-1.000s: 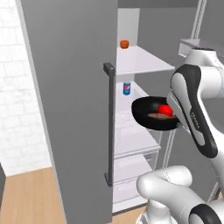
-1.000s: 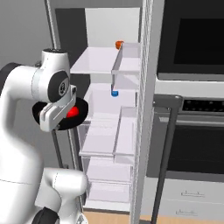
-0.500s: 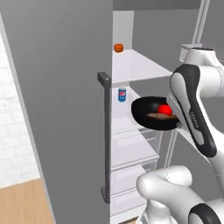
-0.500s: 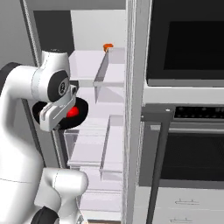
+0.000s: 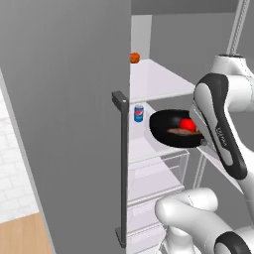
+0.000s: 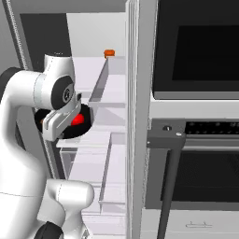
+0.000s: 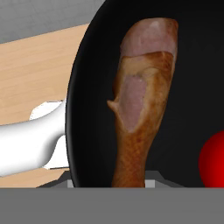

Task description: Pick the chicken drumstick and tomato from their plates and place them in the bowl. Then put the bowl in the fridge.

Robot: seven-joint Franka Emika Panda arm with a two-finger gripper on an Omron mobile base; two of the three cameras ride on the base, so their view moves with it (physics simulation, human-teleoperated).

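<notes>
The glossy black bowl (image 5: 166, 126) hangs in the air in front of the open fridge's middle shelf (image 5: 144, 146). My gripper (image 5: 202, 141) is shut on the bowl's near rim. Inside the bowl lie the red tomato (image 5: 187, 123) and the brown chicken drumstick (image 5: 180, 132). In the hand view the drumstick (image 7: 140, 100) stretches across the bowl (image 7: 94, 87), with the tomato (image 7: 214, 159) at the right edge. In the right base view my arm covers most of the bowl (image 6: 87, 122), and the tomato (image 6: 77, 120) peeks out. The two white plates are out of view.
The grey fridge door (image 5: 64, 114) stands open at the left with its bar handle (image 5: 120, 168). A blue can (image 5: 139, 113) stands on the middle shelf and an orange thing (image 5: 134, 57) on the top shelf. The black oven (image 6: 200, 51) and its handle (image 6: 169, 140) are to the right.
The whole picture has shifted: the base has driven and the fridge interior is now nearer. The bowl stays in my gripper, unchanged against the arm.
</notes>
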